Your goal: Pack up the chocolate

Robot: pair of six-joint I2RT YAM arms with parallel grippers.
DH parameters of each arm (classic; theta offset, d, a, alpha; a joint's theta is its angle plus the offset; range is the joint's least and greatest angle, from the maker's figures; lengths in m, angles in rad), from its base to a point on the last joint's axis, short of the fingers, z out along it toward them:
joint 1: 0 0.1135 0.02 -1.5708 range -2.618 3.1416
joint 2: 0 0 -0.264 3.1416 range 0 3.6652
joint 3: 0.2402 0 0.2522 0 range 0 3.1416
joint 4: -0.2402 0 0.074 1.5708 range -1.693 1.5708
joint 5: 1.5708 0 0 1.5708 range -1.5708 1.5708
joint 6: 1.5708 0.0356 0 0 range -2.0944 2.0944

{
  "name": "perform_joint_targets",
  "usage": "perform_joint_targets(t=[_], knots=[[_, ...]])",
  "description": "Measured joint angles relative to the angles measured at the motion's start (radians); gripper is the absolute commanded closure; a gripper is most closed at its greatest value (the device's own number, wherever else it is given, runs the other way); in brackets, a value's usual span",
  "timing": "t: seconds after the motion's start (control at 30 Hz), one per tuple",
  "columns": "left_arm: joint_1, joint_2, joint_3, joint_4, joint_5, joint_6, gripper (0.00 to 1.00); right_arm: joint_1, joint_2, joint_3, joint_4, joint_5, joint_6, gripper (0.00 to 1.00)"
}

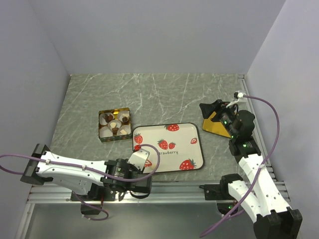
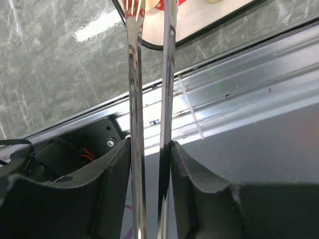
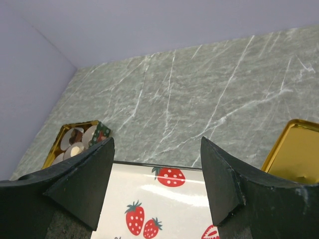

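The chocolate (image 1: pixel 123 119) shows as small brown lumps in the white paper cups of a gold tin (image 1: pixel 99 125) at mid-left; the right wrist view catches the tin's wall (image 3: pixel 102 133) with a pale lump (image 3: pixel 76 149) inside. My left gripper (image 1: pixel 130 172) is low at the near edge, shut on metal tongs (image 1: pixel 142 158). In the left wrist view the two tong blades (image 2: pixel 134 99) run up between my pads (image 2: pixel 113 169) toward the tray. My right gripper (image 1: pixel 215 110) hangs open and empty at the right, its fingers (image 3: pixel 94 174) wide apart.
A white tray (image 1: pixel 179 137) printed with strawberries lies in the middle, its corner at the tong tips (image 2: pixel 199 15). A gold lid (image 1: pixel 213 127) lies at the right under my right gripper. A metal rail (image 2: pixel 239 94) runs along the table's near edge.
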Motion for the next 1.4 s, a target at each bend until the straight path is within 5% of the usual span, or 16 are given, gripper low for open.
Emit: perform_joint_targets(t=[1.4], knots=[[0.071, -0.069, -0.044, -0.003, -0.089, 0.085, 0.57, 0.007, 0.005, 0.014, -0.005, -0.003, 0.0, 0.24]])
